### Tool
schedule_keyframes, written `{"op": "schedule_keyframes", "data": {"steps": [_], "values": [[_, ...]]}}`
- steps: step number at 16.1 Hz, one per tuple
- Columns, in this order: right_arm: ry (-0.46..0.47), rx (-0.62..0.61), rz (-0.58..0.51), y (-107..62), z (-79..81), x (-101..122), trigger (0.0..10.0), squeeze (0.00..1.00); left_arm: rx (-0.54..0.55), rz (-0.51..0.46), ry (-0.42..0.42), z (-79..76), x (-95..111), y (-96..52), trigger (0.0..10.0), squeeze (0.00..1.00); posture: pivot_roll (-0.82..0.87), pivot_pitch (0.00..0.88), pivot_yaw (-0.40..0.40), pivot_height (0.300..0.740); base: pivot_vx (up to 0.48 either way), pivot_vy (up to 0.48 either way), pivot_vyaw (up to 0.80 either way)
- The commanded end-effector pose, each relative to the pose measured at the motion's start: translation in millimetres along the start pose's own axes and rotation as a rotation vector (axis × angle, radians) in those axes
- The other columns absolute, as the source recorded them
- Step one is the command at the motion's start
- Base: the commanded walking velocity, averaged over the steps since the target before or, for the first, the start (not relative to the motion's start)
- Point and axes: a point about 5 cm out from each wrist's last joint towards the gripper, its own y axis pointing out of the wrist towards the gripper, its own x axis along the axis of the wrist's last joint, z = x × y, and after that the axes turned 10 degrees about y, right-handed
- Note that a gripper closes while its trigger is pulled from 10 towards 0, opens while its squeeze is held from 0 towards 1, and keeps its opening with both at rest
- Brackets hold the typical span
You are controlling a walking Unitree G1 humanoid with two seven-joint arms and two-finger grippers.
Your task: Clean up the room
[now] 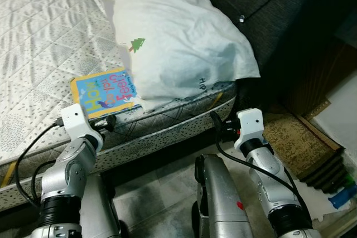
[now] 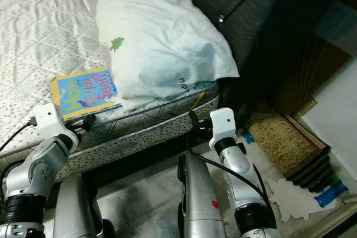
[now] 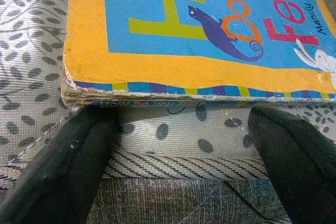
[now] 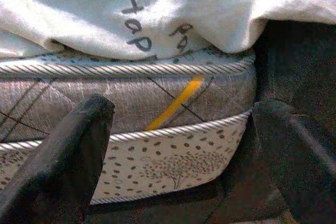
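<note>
The blue, yellow-bordered children's board book [image 1: 104, 93] lies flat at the edge of the grey quilted mattress [image 1: 39, 54], partly tucked under the white printed pillow [image 1: 178, 37]. The left gripper [image 3: 181, 145] sits just before the book's spine, jaws spread and empty. The right gripper [image 4: 184, 145] faces the mattress corner below the pillow, jaws spread, holding nothing.
</note>
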Motion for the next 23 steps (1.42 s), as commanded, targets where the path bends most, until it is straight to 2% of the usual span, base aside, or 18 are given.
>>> {"op": "schedule_keyframes", "data": {"steps": [1,11,23], "values": [[-0.002,0.001,0.007,-1.1,-1.1,-3,10.0,0.0,0.134,0.015,0.016,33.1,-4,-4.4,10.0,0.0,-0.05,0.175,-0.039,0.48,0.0,0.0,0.0],[-0.011,0.007,0.004,0.3,0.0,-3,10.0,0.0,0.195,-0.002,0.037,52.5,1,-8.9,10.0,0.0,-0.04,0.174,-0.036,0.48,0.0,0.0,0.0],[-0.016,0.008,0.006,2.4,-0.9,-3,10.0,0.0,0.273,0.012,0.091,64.6,-8,-15.9,10.0,0.0,-0.03,0.173,-0.04,0.48,0.0,0.0,0.0]]}}
